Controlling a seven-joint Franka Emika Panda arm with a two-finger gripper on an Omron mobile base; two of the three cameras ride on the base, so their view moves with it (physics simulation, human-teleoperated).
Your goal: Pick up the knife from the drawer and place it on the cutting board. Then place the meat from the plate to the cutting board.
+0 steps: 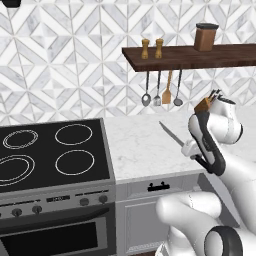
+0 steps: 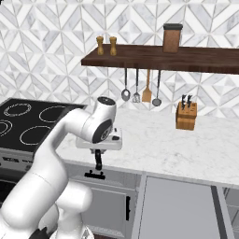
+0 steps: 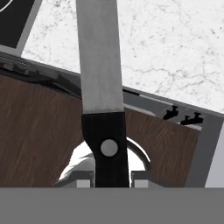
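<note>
- So, stove (image 1: 50, 150) takes the left end. It plays no part in this step, and its near-right corner just clips the hand view's top left.
- Counter (image 1: 135, 145) runs right from the stove. The front-edge stretch by the arm carries nothing.
- Knife (image 1: 170, 132) is up in the air, out of the drawer. Its blade slants up-left over the counter's front edge and touches nothing below.
- Gripper (image 3: 112, 178) is clenched on the knife's black handle, w/ a finger tip (image 3: 83, 178) on each side near the rivet. My read is that holding the butt end keeps the blade pointing away from the hand, so it can be laid flat later.
- Judged stage: pick done, carry underway, meat step not begun.
- Bar-handle drawer front (image 2: 94, 174) sits shut right below the hand, so it isn't the knife's drawer.
- Drawer (image 2: 177, 210) stands pulled out at the lower right w/ a bare grey inside, which fits the knife being lifted already.
- Knife block (image 2: 186, 116) sits near the counter's back edge under the shelf (image 2: 158, 56), well apart from the hand.
- Hard to make out:
  - In the right base view the blade is lost behind the wrist.
  - In the left base view the arm covers most of the drawer and part of the block.
  - The brown wood-grain under the handle in the hand view is prob. floor, but I can't tell.
</note>
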